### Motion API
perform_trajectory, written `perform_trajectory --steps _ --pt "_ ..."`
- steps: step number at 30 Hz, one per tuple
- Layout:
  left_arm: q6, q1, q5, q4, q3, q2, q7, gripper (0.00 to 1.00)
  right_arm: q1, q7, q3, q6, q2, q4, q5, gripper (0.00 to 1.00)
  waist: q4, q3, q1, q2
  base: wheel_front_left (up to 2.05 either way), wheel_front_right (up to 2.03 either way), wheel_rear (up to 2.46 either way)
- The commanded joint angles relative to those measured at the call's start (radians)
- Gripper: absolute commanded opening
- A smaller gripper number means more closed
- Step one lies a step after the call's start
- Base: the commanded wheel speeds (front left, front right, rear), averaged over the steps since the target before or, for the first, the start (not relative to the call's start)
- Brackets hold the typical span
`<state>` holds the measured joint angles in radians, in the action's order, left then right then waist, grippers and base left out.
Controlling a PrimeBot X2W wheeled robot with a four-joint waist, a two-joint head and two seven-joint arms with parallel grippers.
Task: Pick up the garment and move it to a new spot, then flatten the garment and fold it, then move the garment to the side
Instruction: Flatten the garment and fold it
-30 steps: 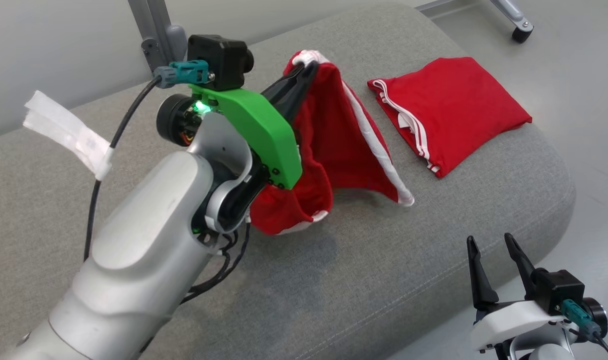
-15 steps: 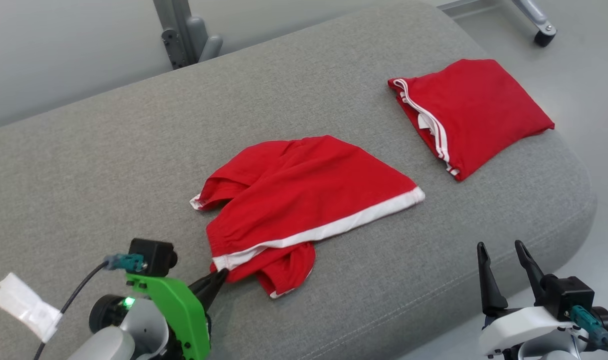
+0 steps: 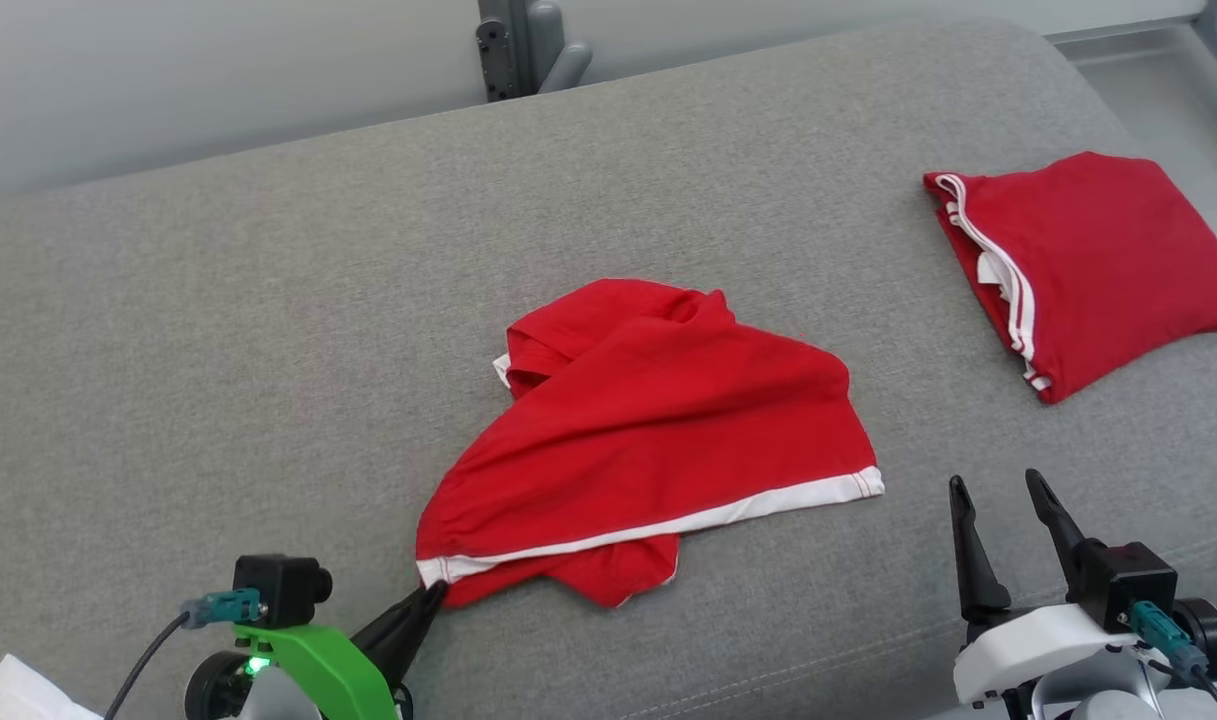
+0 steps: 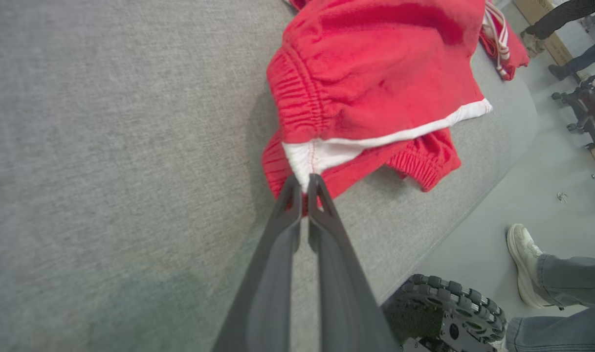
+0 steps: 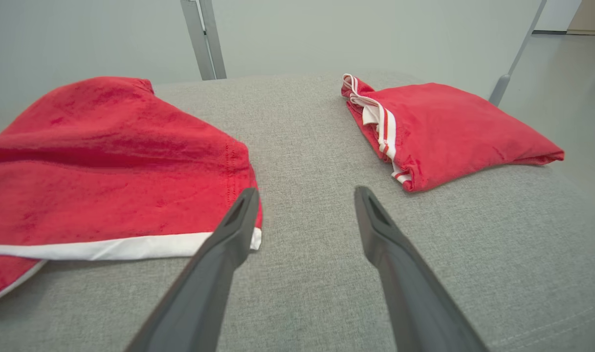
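- Left claw (image 3: 433,595), lower left, is pinching the garment (image 3: 658,450) by its white-trimmed corner.
- The garment lies rumpled mid-frame on the grey bench (image 3: 218,300), with wide bare fabric to its left.
- Right claw (image 3: 998,490), lower right, is spread wide near the front edge.
- Folded red garment (image 3: 1098,260) hugs the upper-right edge.

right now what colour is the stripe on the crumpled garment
White; the stripe edges the red garment, clearest in head view.

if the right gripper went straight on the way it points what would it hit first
Probably bare cushion, in the gap between the shorts and the folded garment, though depth is unclear.
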<state>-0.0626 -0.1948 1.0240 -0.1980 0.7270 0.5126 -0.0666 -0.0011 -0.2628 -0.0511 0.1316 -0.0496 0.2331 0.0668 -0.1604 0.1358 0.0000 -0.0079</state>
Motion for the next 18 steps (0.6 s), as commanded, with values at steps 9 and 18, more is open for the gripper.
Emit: perform_trajectory --steps 9,18 --pt "-0.05 -0.008 0.003 -0.098 0.007 -0.038 0.099 0.27 0.01 -0.003 -0.002 -0.002 -0.002 0.008 -0.026 1.0 0.075 -0.005 0.0 0.0079 0.0 0.0 0.0" --pt "-0.019 0.036 -0.023 -0.142 -0.023 -0.049 0.228 1.0 0.027 -0.003 -0.023 -0.002 -0.002 -0.013 -0.037 1.0 0.086 -0.049 0.0 0.0079 0.0 0.0 0.0"
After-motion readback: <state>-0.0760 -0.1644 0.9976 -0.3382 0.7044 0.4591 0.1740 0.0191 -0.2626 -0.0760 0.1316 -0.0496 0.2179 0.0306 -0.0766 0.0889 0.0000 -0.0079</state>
